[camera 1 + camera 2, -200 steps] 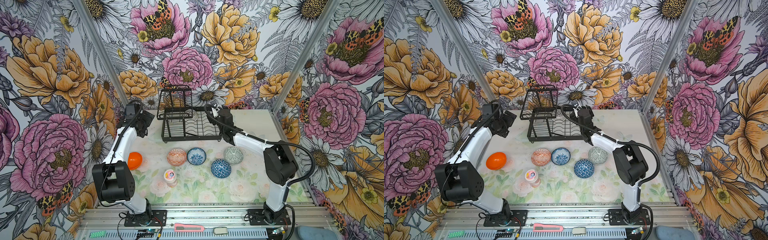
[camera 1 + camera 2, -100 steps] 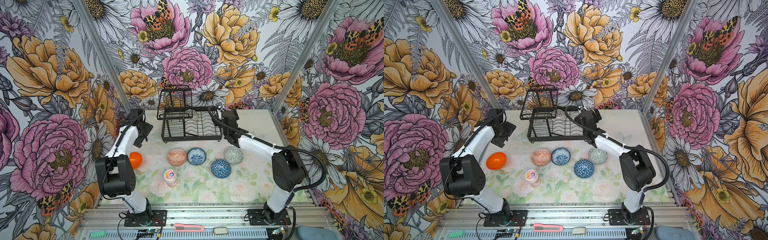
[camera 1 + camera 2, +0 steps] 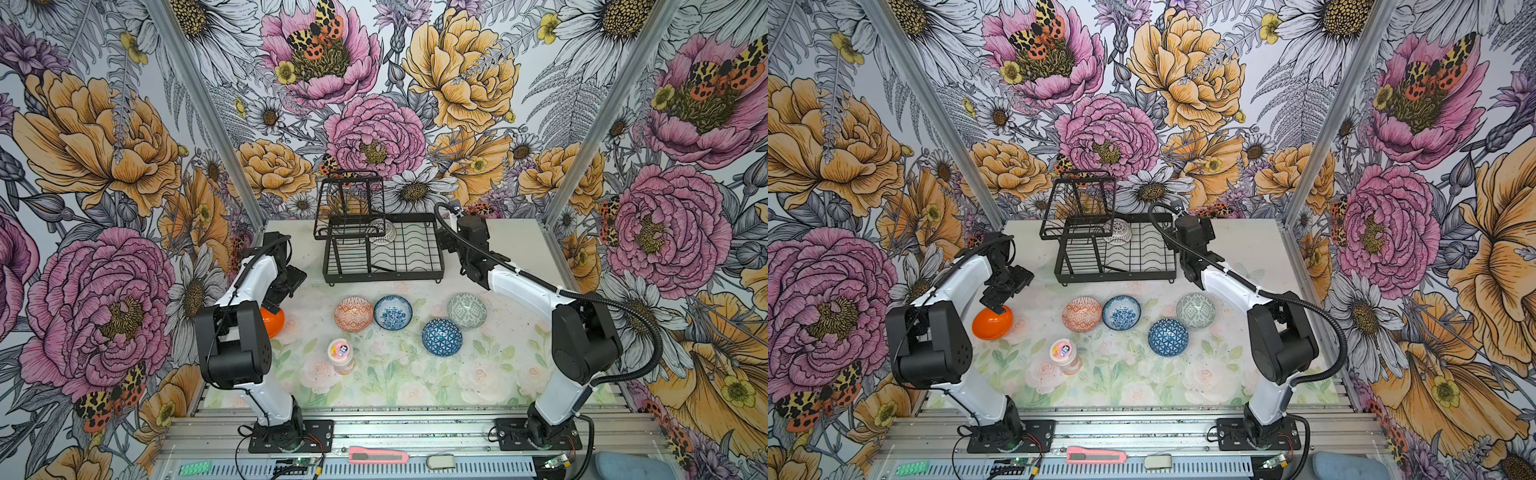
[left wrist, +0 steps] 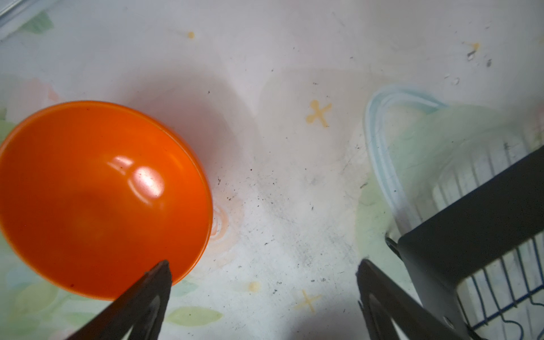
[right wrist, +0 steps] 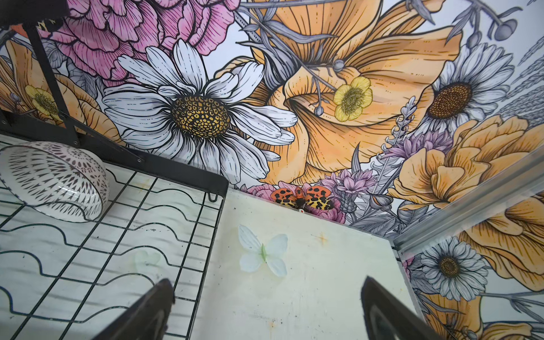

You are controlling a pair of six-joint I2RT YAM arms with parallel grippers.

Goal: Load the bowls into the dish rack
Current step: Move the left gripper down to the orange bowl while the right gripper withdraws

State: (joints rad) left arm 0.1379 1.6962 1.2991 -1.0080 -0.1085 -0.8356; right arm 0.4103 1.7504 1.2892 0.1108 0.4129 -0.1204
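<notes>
The black wire dish rack (image 3: 419, 272) (image 3: 1154, 274) stands at the back of the table, and its rim shows in both wrist views (image 4: 471, 223) (image 5: 176, 170). A white patterned bowl (image 3: 383, 230) (image 5: 53, 179) leans inside it. The plain orange bowl (image 3: 275, 323) (image 3: 991, 323) (image 4: 97, 200) lies at the left. My left gripper (image 3: 1000, 301) (image 4: 263, 265) hangs open just above it, one fingertip over its rim. The orange geometric bowl (image 3: 353, 314), blue floral bowl (image 3: 392, 312), grey-green bowl (image 3: 466, 311) and dark blue bowl (image 3: 441, 337) sit in front of the rack. My right gripper (image 3: 449, 245) (image 5: 268, 281) is open and empty at the rack's right edge.
A small pink-lidded jar (image 3: 341, 355) (image 3: 1064, 355) stands in front of the bowls. The flowered back wall (image 5: 323, 103) and an aluminium corner post (image 5: 471, 212) are close behind the right gripper. A pink cutter (image 3: 376, 457) lies on the front rail.
My left gripper has swung from beside the rack forward and down over the orange bowl. My right gripper has drawn back rightward off the rack; the white bowl stays inside.
</notes>
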